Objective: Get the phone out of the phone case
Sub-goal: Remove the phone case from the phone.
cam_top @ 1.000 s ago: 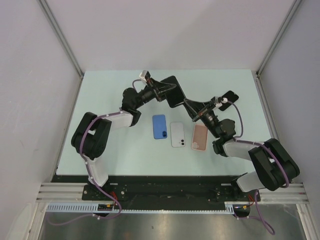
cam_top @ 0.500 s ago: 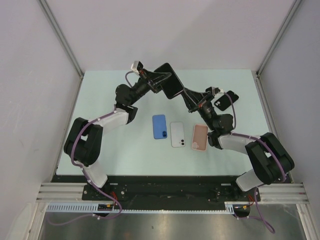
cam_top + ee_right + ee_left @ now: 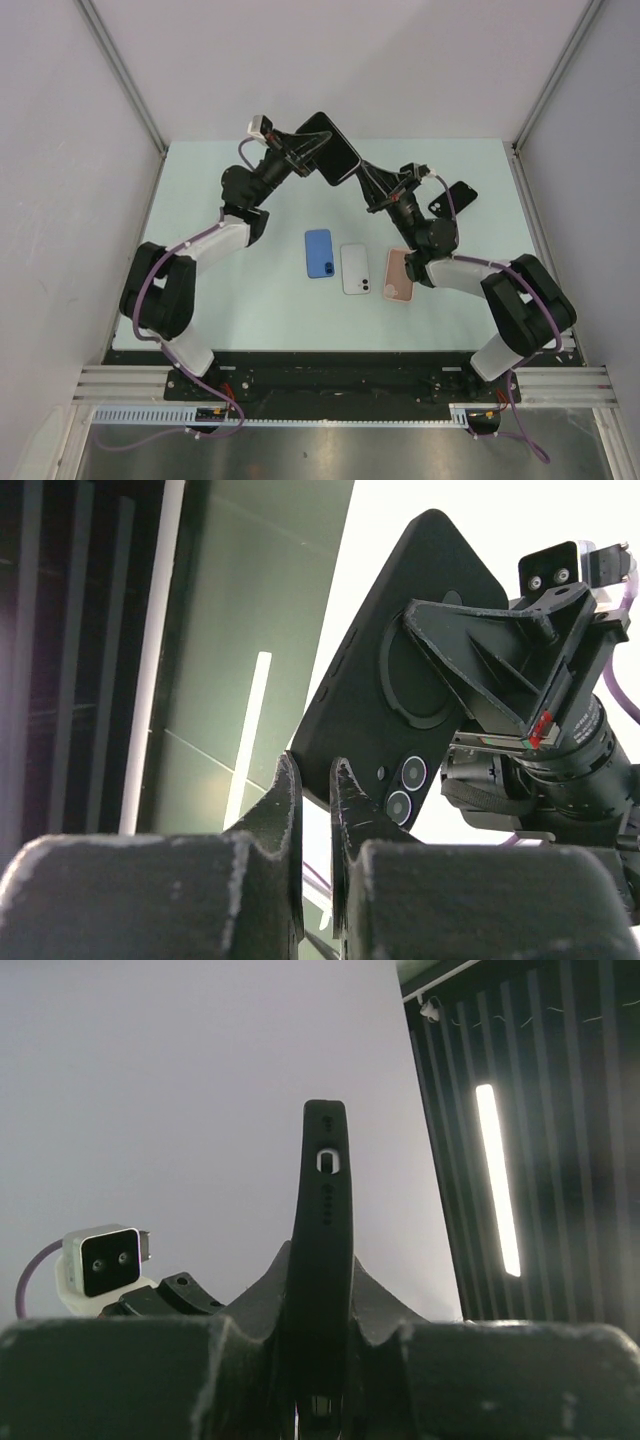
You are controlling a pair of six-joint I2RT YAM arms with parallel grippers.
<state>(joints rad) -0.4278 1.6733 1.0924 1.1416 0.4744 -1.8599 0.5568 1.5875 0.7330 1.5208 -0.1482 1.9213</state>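
On the pale table (image 3: 250, 300), near its middle, three handsets lie in a row: a white one (image 3: 355, 269), a blue one (image 3: 319, 253) at its 9 o'clock and a pink one (image 3: 399, 275) at its 3 o'clock, partly under the right arm. Toward 2 o'clock lies a black handset (image 3: 455, 197). Farther back, at 12 o'clock, the black phone case (image 3: 330, 148) hangs in the air between both arms. The left gripper (image 3: 320, 1300) is clenched on it, edge-on between its fingers (image 3: 375, 1295). The phone (image 3: 412, 772) shows its lenses through the case back. The right gripper (image 3: 315, 775) is clenched tight, tips at the case's lower corner; whether they pinch its rim I cannot tell.
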